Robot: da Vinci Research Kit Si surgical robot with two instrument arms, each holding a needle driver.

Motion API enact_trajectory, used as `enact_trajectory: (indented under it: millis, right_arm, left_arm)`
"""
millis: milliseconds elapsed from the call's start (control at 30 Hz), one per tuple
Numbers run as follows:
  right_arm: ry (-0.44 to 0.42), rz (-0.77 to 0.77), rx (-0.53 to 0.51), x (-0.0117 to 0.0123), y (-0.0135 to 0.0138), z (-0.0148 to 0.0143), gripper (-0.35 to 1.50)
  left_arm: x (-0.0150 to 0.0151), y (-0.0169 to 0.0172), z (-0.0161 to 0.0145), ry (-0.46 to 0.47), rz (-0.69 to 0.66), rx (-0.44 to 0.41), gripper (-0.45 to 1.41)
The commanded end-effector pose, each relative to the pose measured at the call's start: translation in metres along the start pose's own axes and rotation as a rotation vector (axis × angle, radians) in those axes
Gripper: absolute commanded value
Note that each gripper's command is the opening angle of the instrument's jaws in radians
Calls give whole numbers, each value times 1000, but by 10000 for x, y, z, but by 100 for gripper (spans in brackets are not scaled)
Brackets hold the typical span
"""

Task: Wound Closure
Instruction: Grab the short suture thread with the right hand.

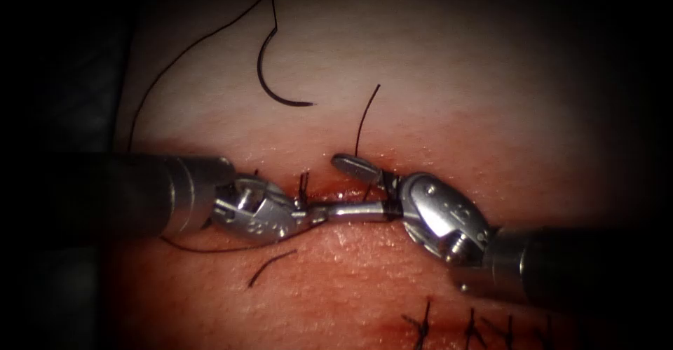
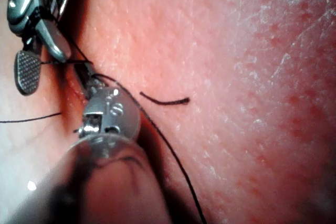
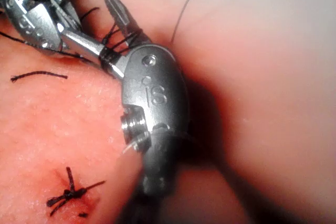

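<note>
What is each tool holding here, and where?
The right tool, jaws open, has thread looped round them; left tool's hold cannot be told. The needle lies free on the tissue.

We lose the left gripper (image 1: 315,213) tips behind the right gripper (image 1: 354,189); what they hold, we can't tell. Thread (image 1: 189,48) vanishes under the left shaft. Old stitches (image 1: 420,325) run off the frame's bottom edge.

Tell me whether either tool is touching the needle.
Apart. The endoscope view shows the needle lying free on the tissue, well above the left tool and right tool.
</note>
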State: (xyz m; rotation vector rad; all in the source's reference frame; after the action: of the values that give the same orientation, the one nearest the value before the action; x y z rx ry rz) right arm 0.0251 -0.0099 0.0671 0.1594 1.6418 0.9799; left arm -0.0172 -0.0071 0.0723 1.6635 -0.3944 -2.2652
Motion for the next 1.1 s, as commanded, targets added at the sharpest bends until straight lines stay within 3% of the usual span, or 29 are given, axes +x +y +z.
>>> enact_trajectory:
  millis: [33, 433, 600, 833, 1033, 1100]
  right_arm:
    - [1, 35, -26, -6, 2, 6, 76]
    - [-59, 172, -235, -2, 42, -12, 77]
    - [-86, 178, -291, -8, 49, -14, 96]
    - [-80, 230, -325, -10, 57, -12, 99]
    - [-104, 355, -397, -11, 60, -11, 101]
    - [-117, 416, -419, -12, 64, -7, 109]
  left_arm:
    - [4, 3, 7, 5, 4, -2, -45]
    - [17, 21, 6, 5, 22, -18, -45]
    - [18, 7, 11, 4, 8, -15, -45]
    - [12, -20, 18, 8, -17, -7, -45]
    - [4, -35, 15, 14, -33, -2, -45]
    - [2, -42, 15, 15, -40, -1, -45]
